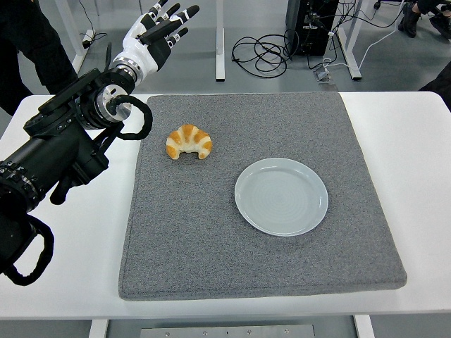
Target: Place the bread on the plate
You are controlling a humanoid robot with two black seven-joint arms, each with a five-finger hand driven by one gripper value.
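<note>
Left hand (156,32) raised beyond table's far edge, fingers spread, empty. Bread (189,141) lies nearer, slightly rightward; plate (281,196) further right.

We are seeing the left arm (56,151) running off the frame's left edge, shoulder end cut off. The person (32,42) at upper left is being cropped by the top and left edges. The table's (423,176) side edges are getting clipped.
</note>
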